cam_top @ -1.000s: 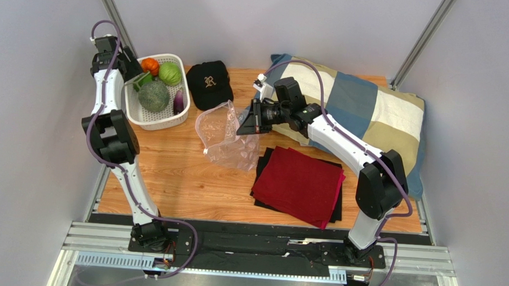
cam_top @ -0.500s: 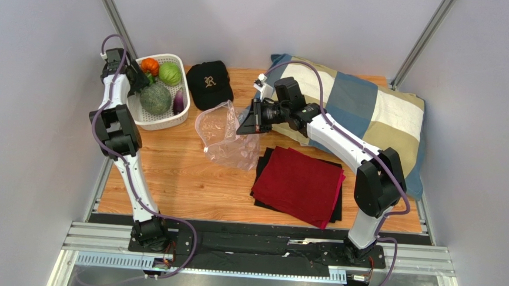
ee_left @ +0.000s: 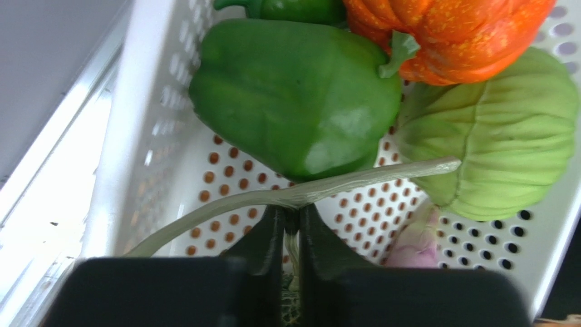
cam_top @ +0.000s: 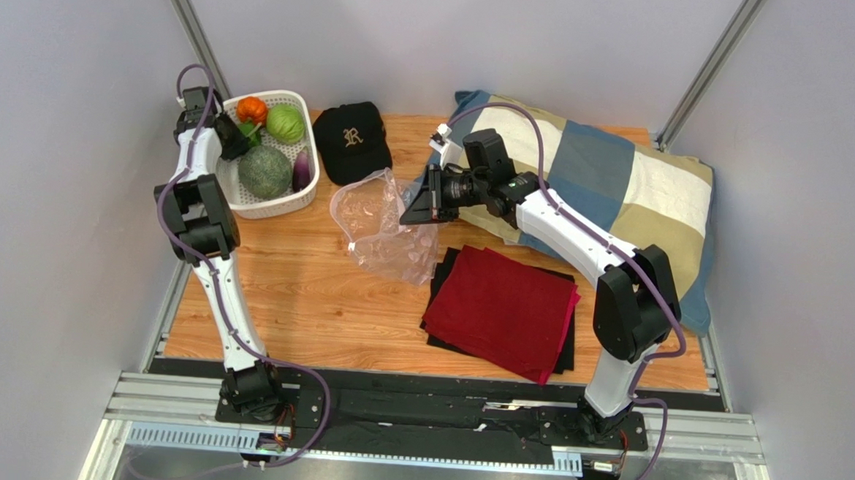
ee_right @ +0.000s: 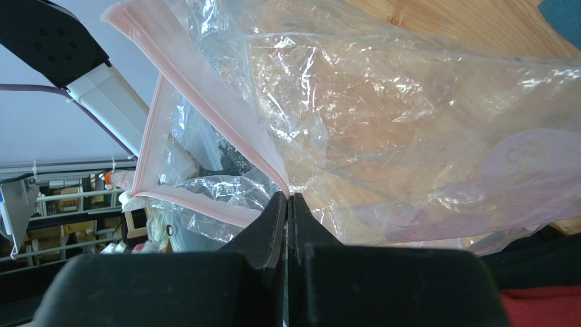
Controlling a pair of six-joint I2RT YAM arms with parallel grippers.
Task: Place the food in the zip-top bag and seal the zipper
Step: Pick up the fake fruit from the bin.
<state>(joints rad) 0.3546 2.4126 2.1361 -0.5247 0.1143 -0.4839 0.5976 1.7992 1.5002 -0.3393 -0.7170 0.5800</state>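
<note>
Pale grey walls (cam_top: 59, 232); light wooden table (cam_top: 318, 311).

I see my right gripper (ee_right: 287, 201) pinched on the zipper (ee_right: 204, 102), the zip-top bag (ee_right: 409, 122) spreading ahead and rightward.

One white basket (cam_top: 269, 202). Inside it: one netted melon (cam_top: 264, 171), one orange pumpkin (cam_top: 252, 109), one pale cabbage (cam_top: 285, 123), one purple eggplant (cam_top: 301, 171), two green peppers (ee_left: 293, 95) (the second pepper (ee_left: 293, 8) only just showing at the top edge of the left wrist view). On the table (cam_top: 307, 311): one black cap (cam_top: 351, 140), one clear bag (cam_top: 383, 232), one patchwork pillow (cam_top: 622, 179), two cloths, one red (cam_top: 502, 310) and one black (cam_top: 441, 272). Two arms, left (cam_top: 197, 212) and right (cam_top: 575, 242).
</note>
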